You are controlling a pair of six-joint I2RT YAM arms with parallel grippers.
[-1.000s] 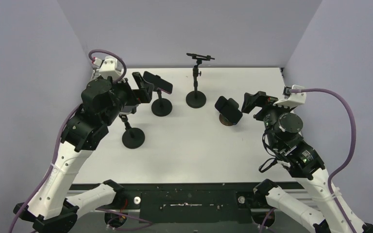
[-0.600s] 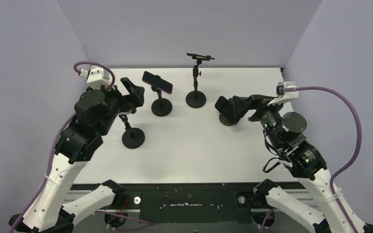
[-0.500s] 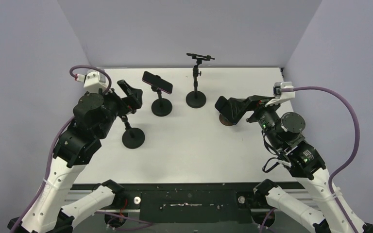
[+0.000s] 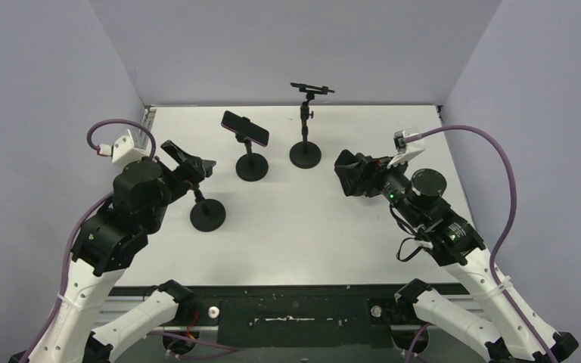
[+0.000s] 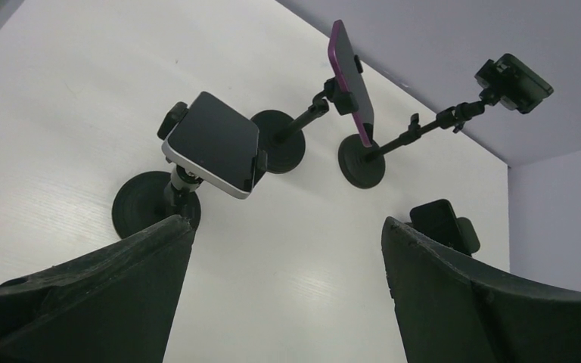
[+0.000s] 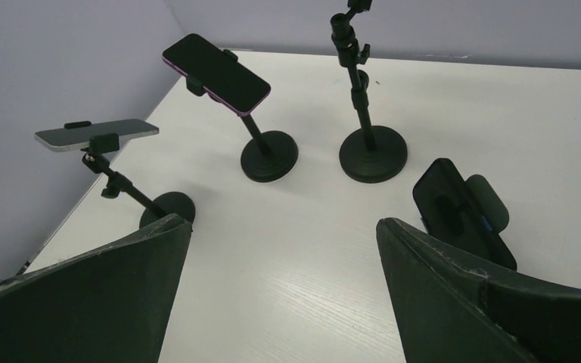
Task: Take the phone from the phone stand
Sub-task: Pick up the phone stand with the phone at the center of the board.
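Note:
Several phones sit on black stands. A silver phone (image 5: 212,144) tops the near-left phone stand (image 4: 208,215), and my left gripper (image 4: 191,163) hovers open short of it, holding nothing. A purple phone (image 4: 245,128) is clamped on the middle stand (image 4: 252,168). The tall stand (image 4: 305,155) carries a dark phone (image 5: 514,82). A black phone (image 6: 461,212) leans on a low stand beside my right fingertips. My right gripper (image 4: 349,175) is open and empty and covers that phone in the top view. The left gripper (image 5: 287,227) and the right gripper (image 6: 281,224) both frame bare table.
Purple-grey walls close the white table (image 4: 302,227) on the left, back and right. A black rail (image 4: 295,310) runs along the near edge between the arm bases. The four stands crowd the back half of the table.
My left arm has pulled back from beside the purple phone, leftward and nearer, toward the silver phone's stand. My right gripper has swung left over the black phone. Both stay open.

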